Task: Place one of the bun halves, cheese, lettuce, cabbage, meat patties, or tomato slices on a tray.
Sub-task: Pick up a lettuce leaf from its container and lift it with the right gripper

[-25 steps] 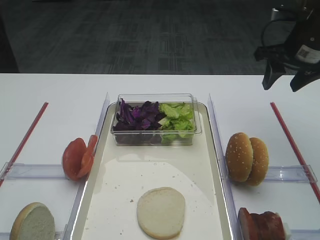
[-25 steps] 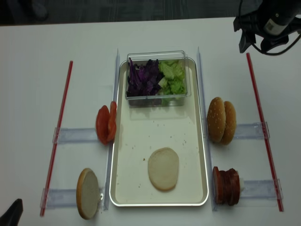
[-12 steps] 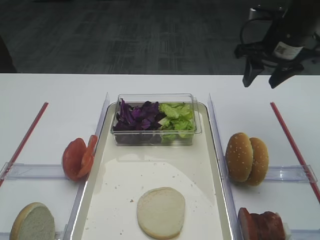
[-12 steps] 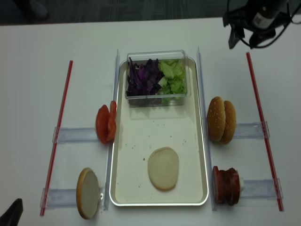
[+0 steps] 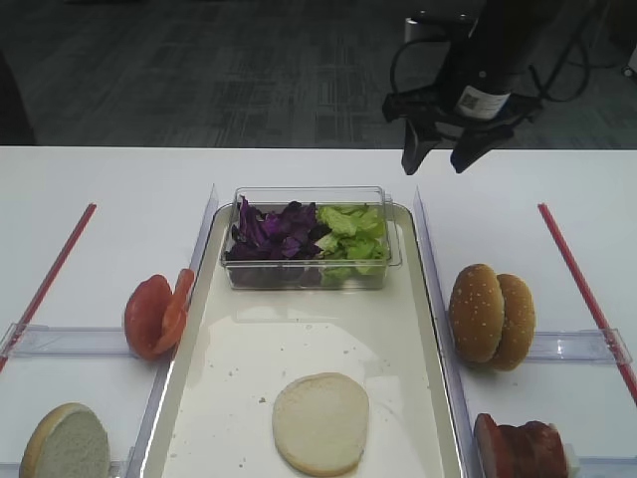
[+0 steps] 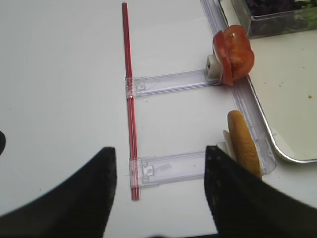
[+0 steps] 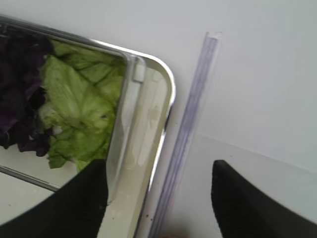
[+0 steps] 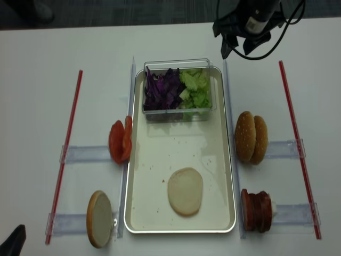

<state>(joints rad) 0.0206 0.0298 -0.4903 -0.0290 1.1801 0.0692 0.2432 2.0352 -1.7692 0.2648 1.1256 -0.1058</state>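
Observation:
The cream tray [image 5: 299, 344] holds one flat bun half [image 5: 320, 423] and a clear tub [image 5: 388, 261] with purple cabbage [image 5: 274, 231] and green lettuce [image 5: 350, 234]. My right gripper [image 5: 436, 161] hangs open and empty above the table, just behind the tray's back right corner. In the right wrist view its fingers straddle the tray rim [image 7: 166, 114], with the lettuce [image 7: 74, 104] to the left. My left gripper [image 6: 158, 198] is open over bare table at the front left. Tomato slices [image 5: 156, 314], sesame bun halves [image 5: 491, 316] and meat patties [image 5: 523, 448] stand beside the tray. Cheese is out of view.
Another bun half [image 5: 65, 443] stands on edge in a clear holder at the front left. Red rods [image 8: 66, 149] [image 8: 297, 144] lie along both sides. Clear plastic rails [image 7: 190, 124] flank the tray.
My right gripper has swung left from the far right edge to behind the tray's back right corner, still open. Nothing on the table moved.

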